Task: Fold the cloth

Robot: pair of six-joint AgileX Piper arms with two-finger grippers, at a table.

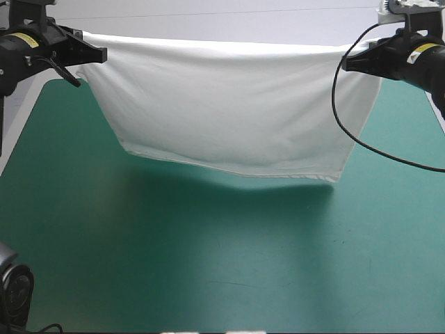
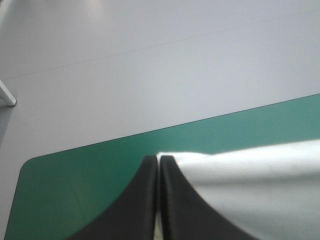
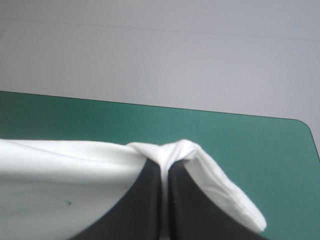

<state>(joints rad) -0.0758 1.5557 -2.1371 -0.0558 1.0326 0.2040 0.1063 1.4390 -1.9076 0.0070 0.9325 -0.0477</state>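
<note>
Black fingers (image 2: 142,200) of my left pincer (image 2: 159,160) fill the near view, pressed all but together with a corner of the white T-shirt (image 1: 229,104) pinched between them. My right pincer (image 3: 165,161) is the same, nearly closed with a bunched fold of the fabric caught in it and spilling over one side. Between the two, the T-shirt hangs in the air as a broad sheet across the far part of the table. Its top edge is pulled almost straight from one pincer to the other. Its lower hem (image 1: 278,172) floats clear of the teal-green cover (image 1: 208,271), with a shadow (image 1: 229,191) beneath it. I cannot tell whether the sheet is one layer or already doubled, and no sleeves show. As I judge it, the cloth is lifted and spread but no fold yet lies on the table, so laying it down flat and all the folding remain. For room, the whole near stretch of the cover is bare, so I could draw the cloth toward myself freely. Beyond my fingertips the margin is thin. Each wrist view shows the cover's far edge (image 2: 200,122) and a rounded corner (image 3: 302,124) close ahead, so setting down too far out would likely let fabric hang over that edge.
</note>
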